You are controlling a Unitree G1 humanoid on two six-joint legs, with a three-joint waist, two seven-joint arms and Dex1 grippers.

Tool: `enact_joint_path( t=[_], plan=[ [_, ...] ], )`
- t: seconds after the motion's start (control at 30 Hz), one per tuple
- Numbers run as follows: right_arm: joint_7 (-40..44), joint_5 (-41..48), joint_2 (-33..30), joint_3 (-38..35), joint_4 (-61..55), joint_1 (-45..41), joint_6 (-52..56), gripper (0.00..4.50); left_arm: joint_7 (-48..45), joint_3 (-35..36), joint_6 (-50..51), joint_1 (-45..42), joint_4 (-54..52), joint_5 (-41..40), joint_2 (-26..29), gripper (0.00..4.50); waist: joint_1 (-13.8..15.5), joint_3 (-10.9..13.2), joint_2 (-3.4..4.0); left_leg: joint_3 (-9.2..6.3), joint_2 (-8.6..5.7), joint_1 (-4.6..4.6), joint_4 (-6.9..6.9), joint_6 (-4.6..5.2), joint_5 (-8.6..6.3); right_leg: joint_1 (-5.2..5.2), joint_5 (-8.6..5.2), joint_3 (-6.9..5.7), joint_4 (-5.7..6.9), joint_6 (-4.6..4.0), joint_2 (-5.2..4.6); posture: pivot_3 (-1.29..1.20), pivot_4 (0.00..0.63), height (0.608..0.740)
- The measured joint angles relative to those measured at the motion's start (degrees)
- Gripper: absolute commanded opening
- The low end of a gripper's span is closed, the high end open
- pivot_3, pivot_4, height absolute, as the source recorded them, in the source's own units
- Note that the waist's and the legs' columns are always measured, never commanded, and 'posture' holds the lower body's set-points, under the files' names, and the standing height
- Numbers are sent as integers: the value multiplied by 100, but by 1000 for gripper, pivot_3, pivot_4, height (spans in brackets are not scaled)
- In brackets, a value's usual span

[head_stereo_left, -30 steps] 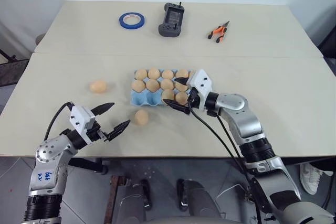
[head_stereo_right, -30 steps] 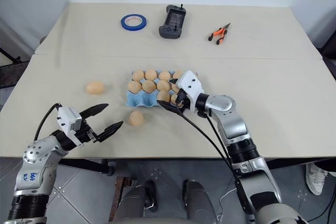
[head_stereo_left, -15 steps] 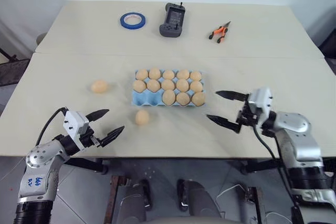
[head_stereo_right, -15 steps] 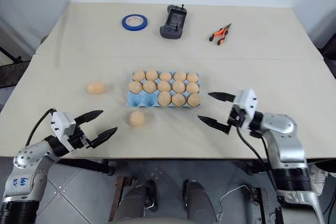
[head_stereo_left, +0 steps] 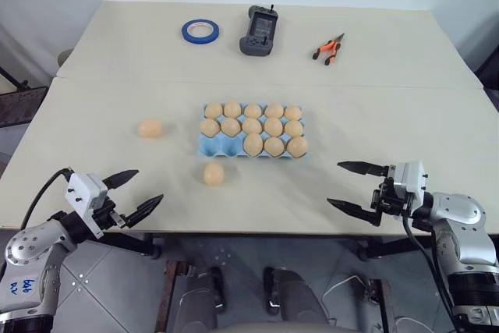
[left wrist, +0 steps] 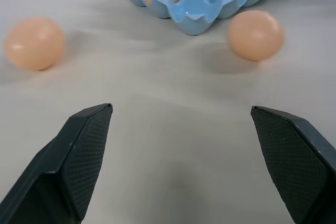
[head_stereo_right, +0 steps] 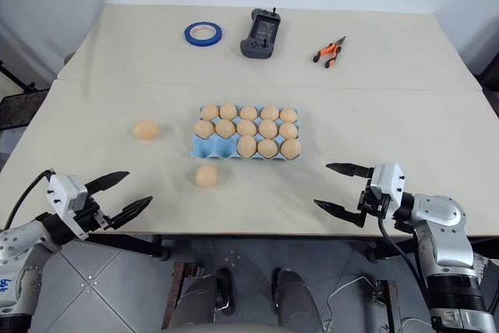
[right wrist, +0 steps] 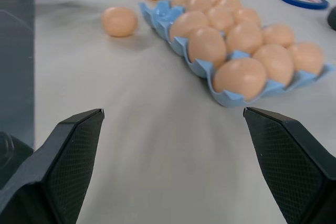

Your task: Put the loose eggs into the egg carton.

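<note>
The light blue egg carton [head_stereo_left: 211, 145] sits mid-table, most cups filled with tan eggs and the two front-left cups bare. One loose egg [head_stereo_left: 214, 174] lies just in front of the carton's front-left corner. Another loose egg [head_stereo_left: 150, 128] rests further left. My left gripper [head_stereo_left: 150, 184] hangs open and empty at the table's front-left edge, facing both eggs [left wrist: 256, 34] [left wrist: 34, 43]. At the front right, my right gripper [head_stereo_left: 334, 183] is open and empty, well clear of the carton [right wrist: 202, 69].
At the table's far side lie a blue tape ring [head_stereo_left: 199, 31], a black handheld controller [head_stereo_left: 258, 30] and orange-handled pliers [head_stereo_left: 327, 46]. A seam [head_stereo_left: 390, 83] runs across the table behind the carton. Both grippers sit close to the table's front edge [head_stereo_left: 257, 232].
My right gripper has drawn away from the carton's front-right corner, moving right and back toward the table's front edge, still open. The left gripper has drifted a little left and toward the table's front edge.
</note>
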Motion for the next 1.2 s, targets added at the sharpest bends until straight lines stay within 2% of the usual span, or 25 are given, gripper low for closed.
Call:
enact_joint_path(
  t=[0.27, 0.53, 0.73, 0.87, 1.03, 1.07, 1.2],
  plan=[
    [35, -21, -16, 12, 32, 1, -25, 4449, 331, -896, 802, -704, -552, -119, -372, 4500, 7, -1, 2, 2, -2, 3, -9, 0, -5, 5, 2, 0, -7, 3, 1, 0, 150, 740],
    [37, 61, 8, 20, -182, 162, -7, 4449, 1183, -1885, 963, -1057, -426, 697, -1061, 4500, 31, -1, 2, -7, -2, 8, 31, -1, -5, 11, 1, -2, 28, 3, 1, 0, 150, 740],
    [40, 138, 469, 293, -267, 124, -34, 4449, 1667, -2203, 900, -1337, -210, 1012, -1666, 4500, 10, -1, 2, -11, -10, 8, 54, 0, -6, 23, 18, 5, 27, 23, 1, 0, 150, 740],
    [42, 202, 843, 428, -245, -88, -192, 4500, 1811, -2230, 880, -1344, -212, 1106, -1725, 3569, 17, -1, 2, -15, -9, 10, 53, 0, -5, 22, 18, 2, 30, 21, 3, 0, 150, 740],
    [123, 380, 1136, 441, -147, -177, -418, 4500, 1808, -2039, 746, -1340, -211, 1122, -1561, 1991, 50, -2, 3, -17, -9, 8, 49, 0, -5, 19, 16, 0, 36, 18, 2, 0, 150, 740],
    [128, 384, 1148, 441, -129, -178, -421, 4500, 1770, -1963, 681, -1340, -211, 1112, -1507, 1829, 56, -2, 2, -17, -9, 8, 47, 0, -5, 19, 16, 0, 36, 18, 2, 0, 150, 740],
    [125, 370, 1182, 442, 38, -177, -493, 4500, 1405, -1755, 509, -1351, -213, 973, -1235, 1829, 98, -2, 3, -17, -8, 9, 43, 0, -5, 16, 14, -1, 36, 14, 2, 0, 150, 740]
  ],
)
